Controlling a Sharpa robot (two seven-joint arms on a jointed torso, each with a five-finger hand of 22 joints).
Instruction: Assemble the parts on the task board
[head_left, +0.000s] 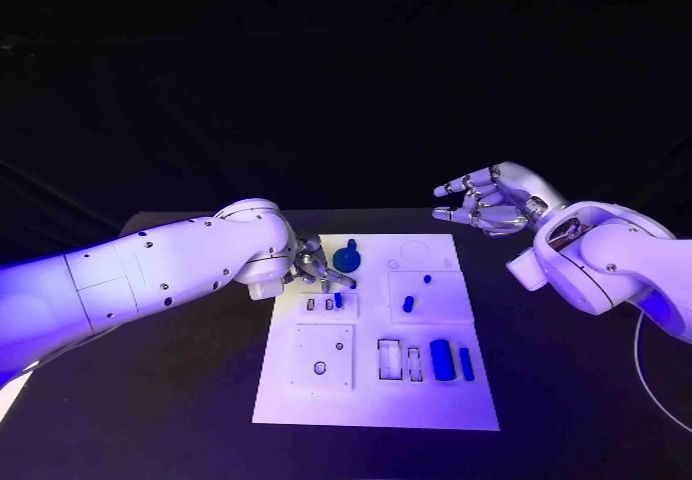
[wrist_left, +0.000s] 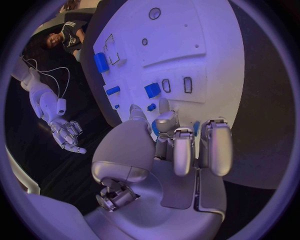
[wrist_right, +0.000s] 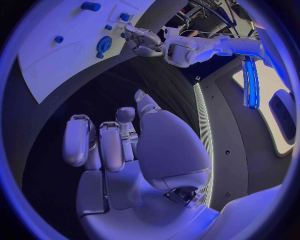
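Hovering right hand (head_left: 490, 200) fingers loosely curled, empty, left hand (head_left: 315, 264) grip unclear.

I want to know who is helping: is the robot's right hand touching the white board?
No, the right hand hangs in the air with nothing in it, off past the task board, over the black table.

no text, labels or numbers can be read anywhere.

one white task board (head_left: 378, 400), two silver hands: left (head_left: 315, 268), right (head_left: 488, 200); about seven blue parts, among them one large cylinder (head_left: 441, 359).
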